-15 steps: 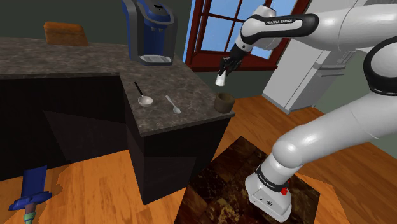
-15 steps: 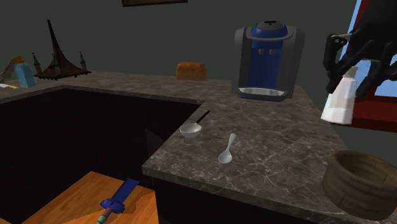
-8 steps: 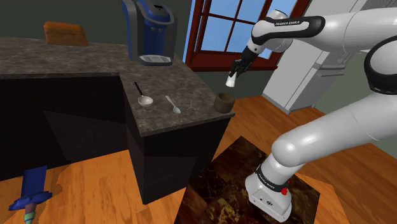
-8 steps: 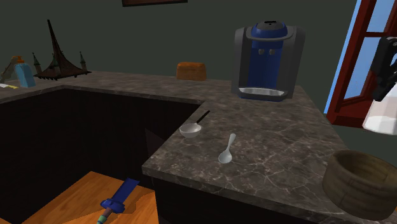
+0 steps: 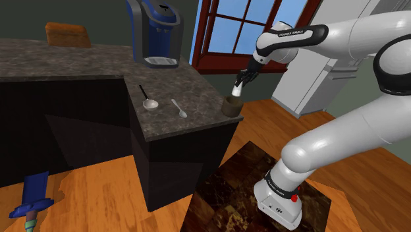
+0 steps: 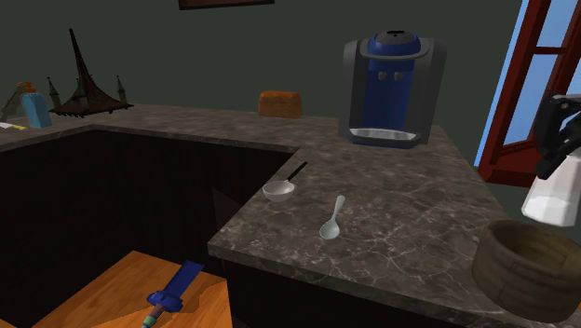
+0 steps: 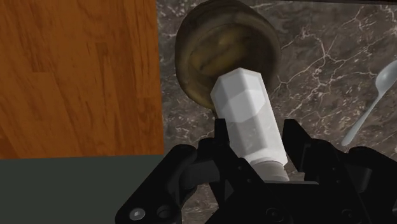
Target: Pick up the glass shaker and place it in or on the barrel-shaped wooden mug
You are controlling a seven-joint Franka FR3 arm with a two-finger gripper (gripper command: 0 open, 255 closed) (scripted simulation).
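- Blue object: lies on the wood floor at the shoulder view's far left, below the counter.
- Counter: dark veined stone in an L shape, and it carries every item that follows except the shaker, gripper and arm.
- Coffee machine: blue and grey, stands upright at the counter's back edge.
- Ladle and spoon: lie flat side by side in front of the machine, apart from each other.
- Mug: brown, barrel-shaped and upright, near the counter's corner on the shoulder view's right, mouth open.
- Shaker: white and faceted, held tilted in the air just above the mug's mouth. In the wrist view its free end overlaps the mug's opening.
- Gripper: black, with its fingers closed partway against the shaker's two sides, near the shaker's upper end.
- Arm: white, reaches in from the shoulder view's right.
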